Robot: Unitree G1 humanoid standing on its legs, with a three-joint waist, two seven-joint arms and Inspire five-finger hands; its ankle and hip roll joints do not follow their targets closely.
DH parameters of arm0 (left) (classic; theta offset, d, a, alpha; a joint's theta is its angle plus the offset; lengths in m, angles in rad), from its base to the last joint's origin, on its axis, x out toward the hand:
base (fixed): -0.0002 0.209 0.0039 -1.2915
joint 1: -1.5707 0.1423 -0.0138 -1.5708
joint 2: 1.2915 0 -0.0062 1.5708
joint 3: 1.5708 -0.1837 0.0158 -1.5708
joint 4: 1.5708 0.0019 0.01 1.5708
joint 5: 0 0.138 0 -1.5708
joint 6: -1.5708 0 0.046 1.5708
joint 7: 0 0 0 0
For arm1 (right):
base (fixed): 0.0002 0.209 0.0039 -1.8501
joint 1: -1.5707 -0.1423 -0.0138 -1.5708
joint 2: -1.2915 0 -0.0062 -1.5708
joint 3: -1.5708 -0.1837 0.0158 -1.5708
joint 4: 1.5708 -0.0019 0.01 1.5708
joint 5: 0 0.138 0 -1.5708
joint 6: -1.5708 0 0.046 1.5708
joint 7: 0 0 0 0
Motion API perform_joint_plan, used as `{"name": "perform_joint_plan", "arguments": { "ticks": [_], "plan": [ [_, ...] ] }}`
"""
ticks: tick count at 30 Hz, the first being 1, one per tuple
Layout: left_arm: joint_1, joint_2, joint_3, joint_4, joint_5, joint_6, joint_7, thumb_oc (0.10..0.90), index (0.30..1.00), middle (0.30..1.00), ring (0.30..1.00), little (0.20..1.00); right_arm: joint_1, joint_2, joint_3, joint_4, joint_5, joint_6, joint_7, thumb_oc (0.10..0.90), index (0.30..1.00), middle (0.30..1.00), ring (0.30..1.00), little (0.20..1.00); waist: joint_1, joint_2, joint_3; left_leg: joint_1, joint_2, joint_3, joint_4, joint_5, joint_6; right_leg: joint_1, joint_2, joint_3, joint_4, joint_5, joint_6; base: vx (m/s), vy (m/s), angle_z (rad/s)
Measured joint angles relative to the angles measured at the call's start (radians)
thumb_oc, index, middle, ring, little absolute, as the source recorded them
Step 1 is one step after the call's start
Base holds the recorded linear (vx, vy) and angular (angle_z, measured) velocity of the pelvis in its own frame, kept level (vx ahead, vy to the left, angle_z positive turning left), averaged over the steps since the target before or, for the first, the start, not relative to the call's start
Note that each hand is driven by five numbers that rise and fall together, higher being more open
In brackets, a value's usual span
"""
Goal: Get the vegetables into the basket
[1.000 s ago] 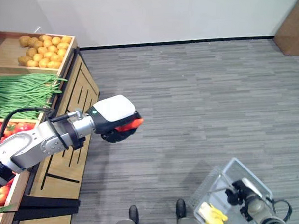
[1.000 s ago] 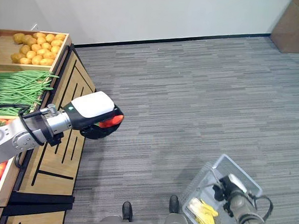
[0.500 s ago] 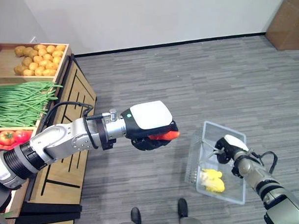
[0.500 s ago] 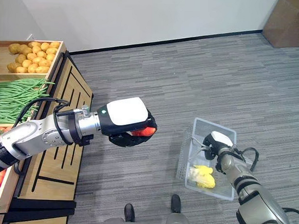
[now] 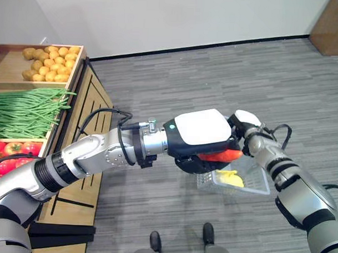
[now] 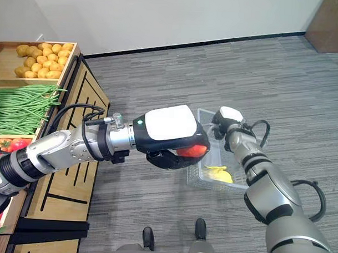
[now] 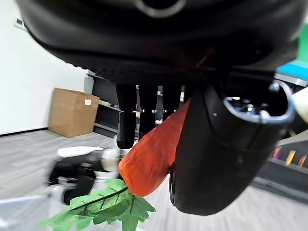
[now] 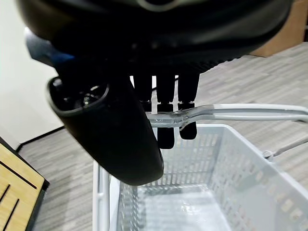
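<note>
We see the carrot (image 7: 151, 154) clamped in the left hand (image 5: 204, 144), fingers and thumb curled round its orange body; green leaves (image 7: 103, 207) hang from its end in the left wrist view. From the head views the hand holds it just above the near side of the basket (image 6: 203, 175), over the grey floor (image 5: 215, 72).

The basket is clear plastic with a perforated wall, and a yellow vegetable (image 5: 229, 178) lies on its bottom — we cannot tell what kind. The right hand (image 6: 229, 122) carries the basket: its fingers (image 8: 163, 103) are hooked round the clear handle (image 8: 231, 111), with the thumb alongside.

To the robot's left stands a wooden produce stand (image 5: 83, 109) with separate compartments. The far one holds potatoes (image 5: 49, 62), the middle one a heap of green beans (image 5: 25, 110), and the nearest one tomatoes (image 5: 4, 157) — all well apart from the basket.
</note>
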Motion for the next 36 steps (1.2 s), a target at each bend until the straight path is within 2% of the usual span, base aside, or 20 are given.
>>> {"name": "perform_joint_plan", "arguments": {
  "ticks": [3,8,11,17,20,24,33,36],
  "plan": [
    [0.000,-0.015,-0.021,0.007,-0.020,0.015,-0.003,0.400,0.300,0.300,0.300,0.300,-0.004,0.014,0.013,0.002,0.003,0.013,-0.001,0.400,0.300,0.300,0.300,0.300,0.008,-0.001,0.000,-0.001,0.000,-0.001,0.000,0.000,0.000,0.000,0.000,-0.004,0.000,0.000,0.000,0.00,0.000,0.00],
    [0.000,-0.093,-0.071,0.057,-0.031,0.033,-0.024,0.400,0.300,0.300,0.300,0.300,-0.008,0.075,0.023,0.002,0.007,0.029,-0.001,0.400,0.300,0.300,0.300,0.300,0.007,-0.003,-0.001,-0.002,-0.001,-0.002,0.000,0.000,0.000,-0.002,-0.001,0.000,0.000,0.000,0.000,0.00,0.000,0.00],
    [0.003,-0.148,-0.090,0.113,-0.030,0.045,-0.034,0.400,0.300,0.300,0.300,0.300,-0.024,0.111,0.039,-0.002,0.017,0.030,-0.002,0.400,0.300,0.300,0.300,0.300,0.006,-0.016,-0.008,-0.011,-0.001,0.002,0.000,0.000,0.001,-0.015,0.001,0.009,0.000,0.002,0.000,0.00,0.007,-0.07],
    [0.028,-0.150,-0.083,0.141,-0.018,0.073,-0.038,0.400,0.300,0.300,0.300,0.300,-0.066,0.135,0.033,0.023,0.061,0.029,-0.004,0.400,0.300,0.300,0.300,0.300,0.009,-0.019,-0.009,-0.016,-0.002,0.004,0.000,0.000,0.001,-0.020,0.000,0.009,0.000,0.003,0.000,0.00,0.002,-0.01],
    [0.039,-0.154,-0.084,0.150,-0.015,0.086,-0.038,0.400,0.300,0.300,0.300,0.300,-0.091,0.179,-0.034,0.126,0.136,0.051,-0.010,0.400,0.300,0.300,0.300,0.300,0.013,-0.019,-0.009,-0.016,-0.002,0.002,0.000,0.000,0.001,-0.018,-0.001,0.006,0.000,0.003,0.000,0.00,-0.002,0.02],
    [0.039,-0.168,-0.084,0.173,-0.015,0.106,-0.038,0.400,0.300,0.300,0.300,0.300,-0.092,0.189,-0.047,0.153,0.239,0.083,-0.010,0.400,0.300,0.300,0.300,0.300,0.010,-0.020,-0.008,-0.017,-0.002,0.002,0.000,0.001,0.001,-0.018,-0.001,0.005,0.000,0.003,0.000,0.00,0.000,0.00],
    [0.045,-0.185,-0.083,0.176,-0.016,0.116,-0.038,0.400,0.300,0.300,0.300,0.300,-0.092,0.214,-0.080,0.196,0.331,0.095,-0.011,0.400,0.300,0.300,0.300,0.300,0.010,-0.020,-0.008,-0.017,-0.001,0.002,0.000,0.000,0.001,-0.019,0.000,0.005,0.000,0.003,0.000,0.00,0.000,0.00],
    [0.066,-0.200,-0.083,0.251,-0.002,0.127,-0.038,0.400,0.300,0.300,0.300,0.300,-0.092,0.231,-0.080,0.208,0.365,0.104,-0.011,0.400,0.300,0.300,0.300,0.300,0.005,-0.024,-0.010,-0.017,-0.001,0.003,0.000,0.000,0.001,-0.020,0.003,0.008,0.000,0.003,0.000,0.00,-0.001,-0.01]
  ]
}}
